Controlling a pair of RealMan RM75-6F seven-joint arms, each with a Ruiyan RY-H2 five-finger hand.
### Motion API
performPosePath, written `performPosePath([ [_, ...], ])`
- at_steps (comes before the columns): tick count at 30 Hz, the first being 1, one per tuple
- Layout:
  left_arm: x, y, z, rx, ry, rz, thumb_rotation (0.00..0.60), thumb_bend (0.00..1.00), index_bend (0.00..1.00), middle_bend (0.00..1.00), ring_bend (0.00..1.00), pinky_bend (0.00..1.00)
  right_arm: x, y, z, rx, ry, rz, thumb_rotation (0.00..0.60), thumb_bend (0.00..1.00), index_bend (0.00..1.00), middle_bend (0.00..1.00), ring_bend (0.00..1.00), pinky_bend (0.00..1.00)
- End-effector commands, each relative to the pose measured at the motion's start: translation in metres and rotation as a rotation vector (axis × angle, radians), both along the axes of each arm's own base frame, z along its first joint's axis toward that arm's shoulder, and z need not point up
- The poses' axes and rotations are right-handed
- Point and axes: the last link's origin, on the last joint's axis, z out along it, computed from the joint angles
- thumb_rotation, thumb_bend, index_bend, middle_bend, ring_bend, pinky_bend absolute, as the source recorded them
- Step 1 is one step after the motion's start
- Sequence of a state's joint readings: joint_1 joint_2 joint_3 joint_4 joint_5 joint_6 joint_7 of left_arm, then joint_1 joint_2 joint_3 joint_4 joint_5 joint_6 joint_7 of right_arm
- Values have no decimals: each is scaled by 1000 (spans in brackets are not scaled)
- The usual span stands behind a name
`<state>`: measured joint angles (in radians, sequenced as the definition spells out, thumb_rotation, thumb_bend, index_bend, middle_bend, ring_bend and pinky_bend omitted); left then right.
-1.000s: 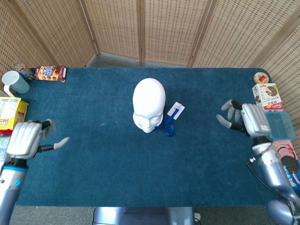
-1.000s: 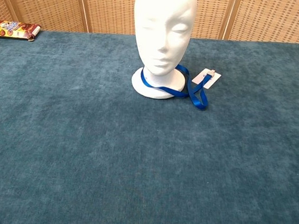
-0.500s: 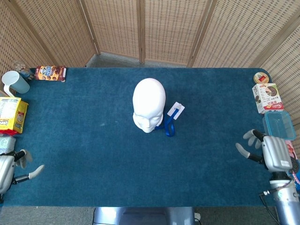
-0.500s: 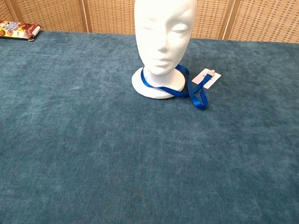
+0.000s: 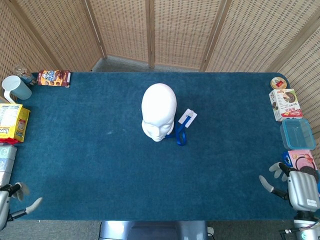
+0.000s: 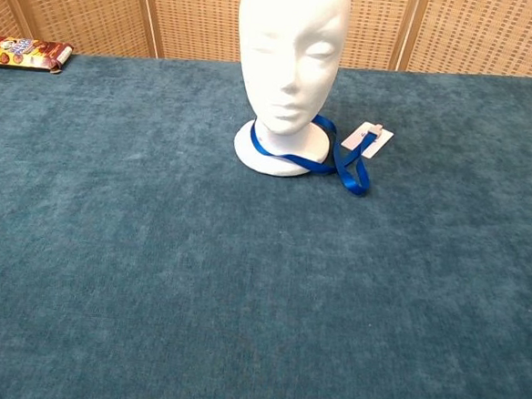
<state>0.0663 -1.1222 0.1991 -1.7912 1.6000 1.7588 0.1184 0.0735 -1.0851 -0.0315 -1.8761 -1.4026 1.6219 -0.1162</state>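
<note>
Both of our hands have drawn back since a second ago, from the side edges of the table toward its near corners. Our left hand [image 5: 6, 205] now shows only partly at the near left corner, fingers apart and holding nothing; our right hand [image 5: 300, 187] sits at the near right corner, its pale fingers spread and empty too. Neither shows in the chest view.

Nothing else has shifted. We see the white foam head [image 5: 159, 111] standing upright in the middle of the table [image 5: 100, 165], smooth and matte, egg-shaped on top with a round flat base. A blue ribbon lanyard [image 5: 179, 135] loops around that base (flat woven strap, doubled over at its free end) and runs to a small white badge [image 5: 187, 117] lying flat just beside the head, toward the right side. All three are well apart from both hands.

The table wears a deep blue, short-piled cloth. Along its left edge sit a pale blue cup [image 5: 16, 88], a brown cookie pack [image 5: 54, 77] at the far left corner, and a yellow bag [image 5: 12, 121]. Along the right edge lie a red-and-white snack box [image 5: 285, 104], a clear blue plastic tub [image 5: 298, 134] and, nearest our right hand, a pink-and-blue box. Woven wicker screens [image 5: 150, 30] stand behind.
</note>
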Motion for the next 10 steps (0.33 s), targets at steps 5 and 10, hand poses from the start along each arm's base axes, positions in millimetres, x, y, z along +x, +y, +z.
performPosePath([
  [5, 1, -4, -1, 7, 8, 4, 182, 52, 563, 654, 563, 462, -3, 8, -3, -8, -4, 0, 119, 285, 482, 568, 595, 712],
  [10, 2, -3, 2, 24, 16, 7, 187, 53, 563, 652, 562, 461, -6, 11, -1, -20, -8, -3, 121, 285, 490, 568, 595, 710],
])
